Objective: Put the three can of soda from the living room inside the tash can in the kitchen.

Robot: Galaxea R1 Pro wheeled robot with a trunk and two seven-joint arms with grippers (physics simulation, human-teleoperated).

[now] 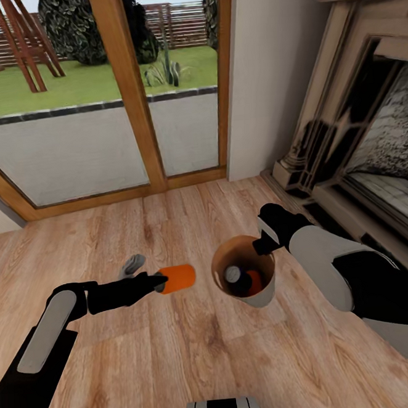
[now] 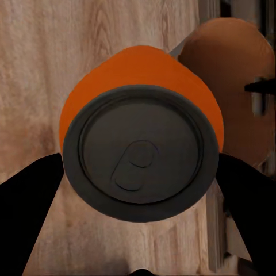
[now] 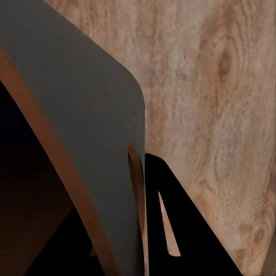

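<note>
Left pincer point(image 1: 159, 283) clamps the orange can point(image 1: 178, 278) lying horizontal, pointing toward the bin point(image 1: 265, 292) that right pincer point(image 1: 261, 243) pinches.

No writing, label, brand, number or sign can be read anywhere. The orange can point(image 2: 141, 144) held between the fingers of the left pincer point(image 2: 141, 190) has a plain side and a bare grey top with only a pull tab.

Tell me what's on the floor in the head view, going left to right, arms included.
Left arm → left gripper → small grey object → orange can that gripper holds → trash can with two cans inside → right gripper on its rim → right arm.
</note>
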